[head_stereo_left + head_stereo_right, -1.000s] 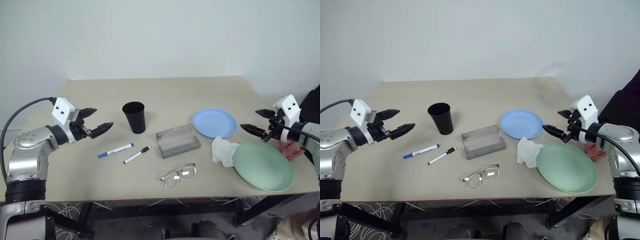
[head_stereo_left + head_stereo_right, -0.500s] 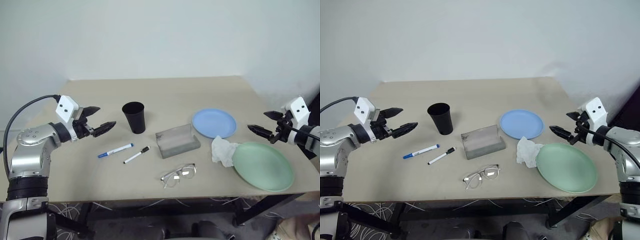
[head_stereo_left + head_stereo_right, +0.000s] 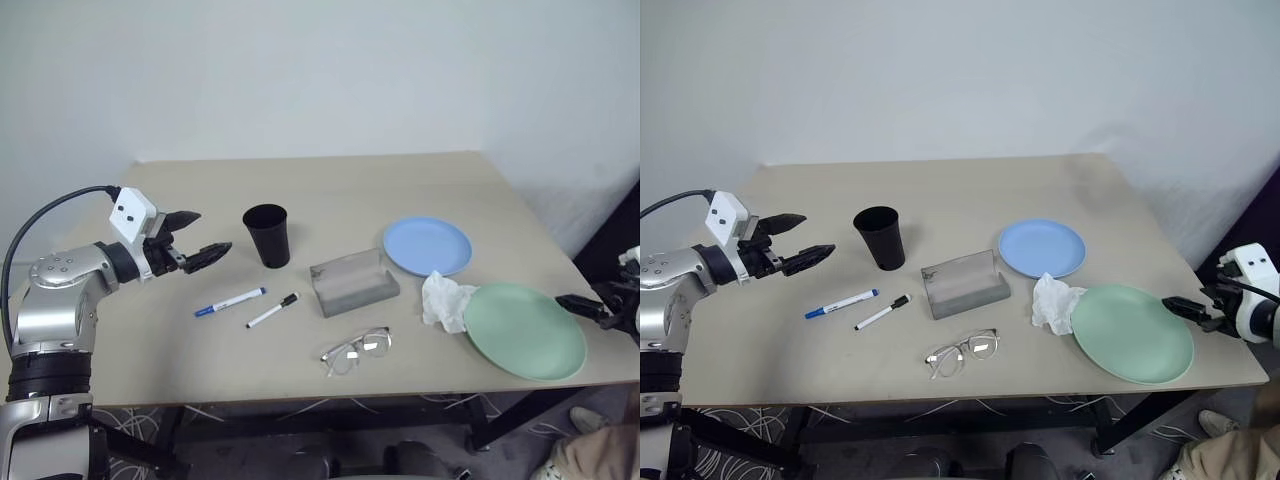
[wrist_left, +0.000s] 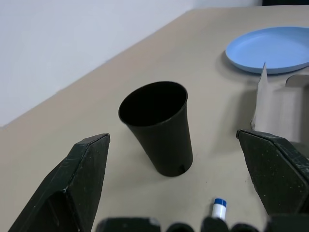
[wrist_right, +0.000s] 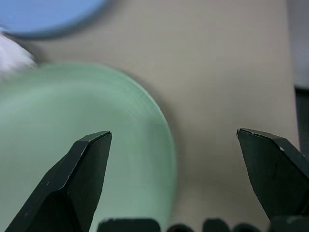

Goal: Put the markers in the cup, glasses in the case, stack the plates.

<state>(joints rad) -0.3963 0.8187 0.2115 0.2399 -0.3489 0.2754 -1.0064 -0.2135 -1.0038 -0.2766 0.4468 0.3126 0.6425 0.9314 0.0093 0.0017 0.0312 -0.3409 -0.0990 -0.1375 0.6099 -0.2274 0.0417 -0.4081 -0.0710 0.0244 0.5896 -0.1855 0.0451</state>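
The black cup stands upright left of centre. My left gripper hovers open just left of it, pointing at it. In front of the cup lie two markers, one blue-capped and one black-capped. To their right is the open grey case, with the glasses nearer the front edge. The blue plate sits behind the pale green plate. Off the green plate's right rim, at the table's right edge, my right gripper is open and empty.
A crumpled white tissue lies against the green plate's left rim. A person's leg shows low at the right, beside the table corner. The back strip of the table is bare.
My right arm has swung right and down, from over the green plate's far rim to the table's right edge. A person's hand beside that plate has gone. The left arm has stayed put.
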